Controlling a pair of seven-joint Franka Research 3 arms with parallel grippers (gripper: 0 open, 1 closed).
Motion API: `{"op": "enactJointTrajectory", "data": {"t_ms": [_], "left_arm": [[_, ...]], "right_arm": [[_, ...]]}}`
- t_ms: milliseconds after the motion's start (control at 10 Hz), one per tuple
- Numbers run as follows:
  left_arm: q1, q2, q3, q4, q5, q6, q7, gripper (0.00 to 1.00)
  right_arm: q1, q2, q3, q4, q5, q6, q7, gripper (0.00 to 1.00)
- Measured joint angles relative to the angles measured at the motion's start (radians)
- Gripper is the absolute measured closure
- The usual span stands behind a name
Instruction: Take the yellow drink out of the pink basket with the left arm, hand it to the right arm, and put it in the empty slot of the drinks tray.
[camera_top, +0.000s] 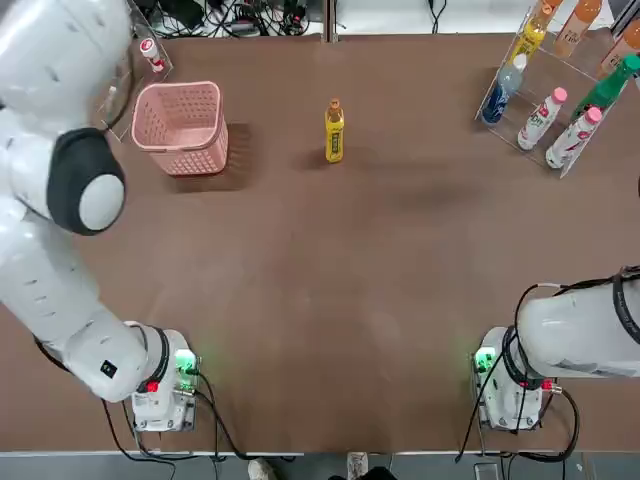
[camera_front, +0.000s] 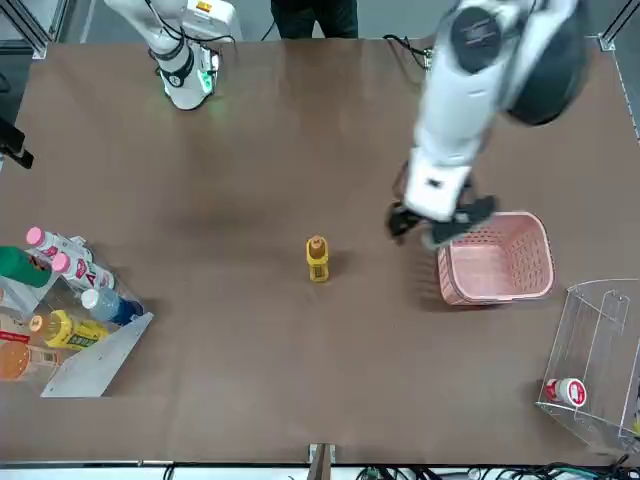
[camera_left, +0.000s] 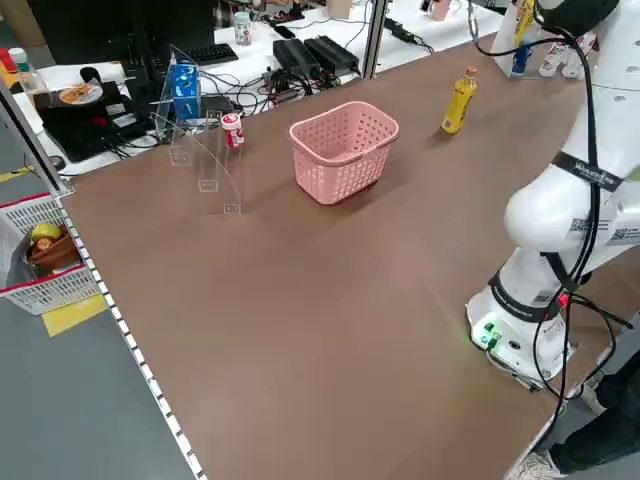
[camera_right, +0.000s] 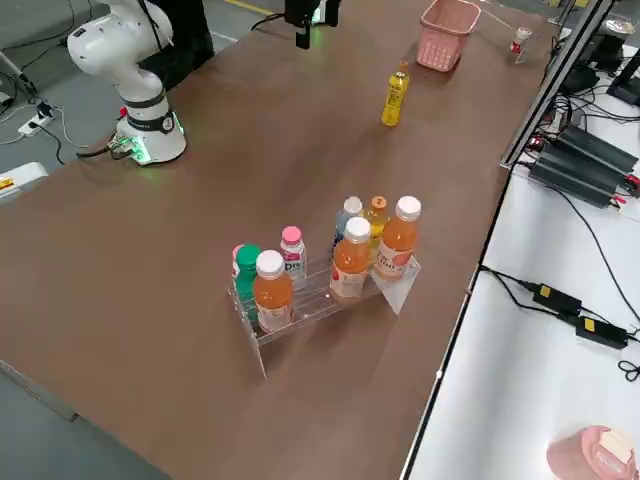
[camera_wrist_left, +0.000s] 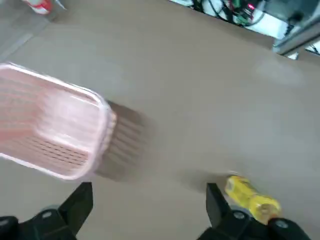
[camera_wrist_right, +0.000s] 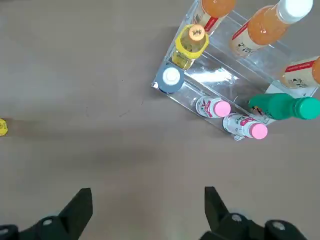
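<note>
The yellow drink (camera_top: 334, 130) stands upright on the bare table, to the right of the pink basket (camera_top: 182, 127) and apart from it. My left gripper (camera_wrist_left: 147, 205) hangs open with nothing between its fingers, above the table between the basket (camera_wrist_left: 50, 130) and the drink (camera_wrist_left: 250, 197). The front view shows it beside the basket's wall (camera_front: 437, 230). The drinks tray (camera_top: 575, 65) stands at the far right with several bottles. My right gripper (camera_wrist_right: 147, 205) is open and empty, looking down on the tray (camera_wrist_right: 215, 77).
A clear acrylic stand holding a small red-and-white bottle (camera_top: 150, 50) sits at the far left corner, behind the basket. Cables run along the table's far edge. Both arm bases stand at the near edge.
</note>
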Motion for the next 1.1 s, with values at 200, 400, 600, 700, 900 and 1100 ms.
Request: {"op": "enactJointTrajectory", "data": {"t_ms": [200, 400, 600, 700, 900, 1100], "left_arm": [[0.007, -0.061, 0.140, -0.003, -0.042, -0.109, 0.192, 0.00], [0.027, -0.083, 0.282, -0.009, -0.067, -0.141, 0.456, 0.00], [0.052, -0.083, 0.339, -0.023, -0.080, -0.141, 0.580, 0.00], [0.054, -0.083, 0.340, -0.031, -0.081, -0.141, 0.605, 0.00], [0.055, -0.079, 0.340, -0.036, -0.106, -0.141, 0.615, 0.00], [0.064, -0.076, 0.340, -0.036, -0.123, -0.141, 0.615, 0.00]], "right_arm": [[0.000, 0.000, 0.000, 0.000, 0.000, -0.001, 0.000, 0.01], [0.000, 0.000, 0.000, 0.002, 0.000, -0.001, 0.000, 0.01], [0.000, -0.001, 0.000, 0.016, 0.000, -0.001, 0.000, 0.01], [0.000, -0.001, 0.000, 0.023, 0.000, -0.001, 0.000, 0.01], [-0.002, -0.001, -0.002, 0.039, 0.000, -0.001, 0.000, 0.01], [-0.019, -0.001, -0.006, 0.045, 0.000, -0.001, 0.000, 0.01]]}}
